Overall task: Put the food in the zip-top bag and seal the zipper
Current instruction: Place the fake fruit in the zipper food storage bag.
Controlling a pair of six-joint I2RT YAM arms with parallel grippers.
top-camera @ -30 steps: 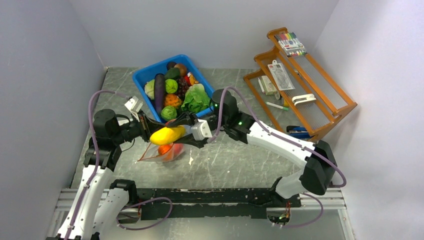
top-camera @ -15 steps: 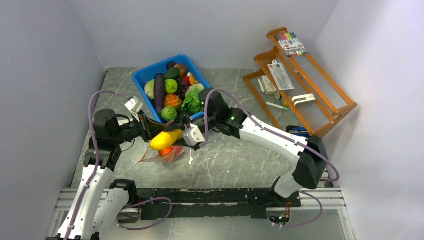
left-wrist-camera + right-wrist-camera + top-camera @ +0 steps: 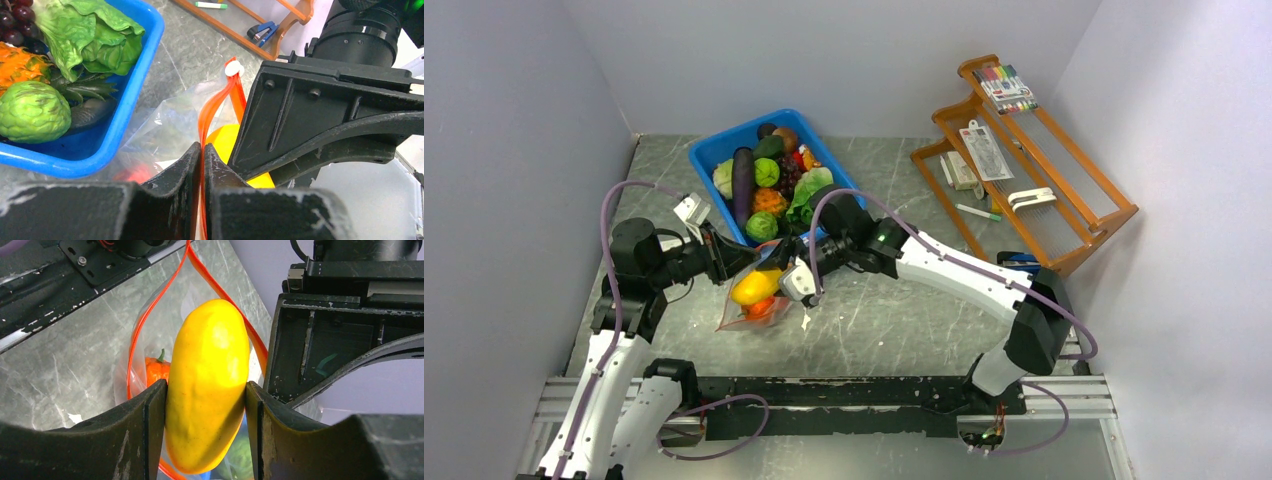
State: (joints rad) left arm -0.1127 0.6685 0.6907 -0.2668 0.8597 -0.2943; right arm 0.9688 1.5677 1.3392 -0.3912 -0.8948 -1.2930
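My right gripper [image 3: 205, 390] is shut on a yellow toy fruit [image 3: 207, 385] and holds it at the open mouth of the clear zip-top bag [image 3: 150, 340]; the fruit also shows from above [image 3: 754, 287]. An orange-red piece [image 3: 156, 369] lies inside the bag. My left gripper [image 3: 201, 150] is shut on the bag's red-orange zipper strip [image 3: 215, 102] and holds that edge up. In the top view the bag [image 3: 746, 312] hangs between both grippers, left [image 3: 724, 262] and right [image 3: 776, 280]. More toy food fills the blue bin [image 3: 707, 152].
The blue bin stands just behind the bag, holding green lettuce [image 3: 85, 35], a green ball [image 3: 32, 112], a purple eggplant [image 3: 742, 180] and grapes. A wooden rack [image 3: 1024, 160] with pens and cards stands at the right rear. Walls close in left and behind.
My right gripper has carried the yellow fruit down at the bag's open mouth. The left gripper has kept its hold on the zipper.
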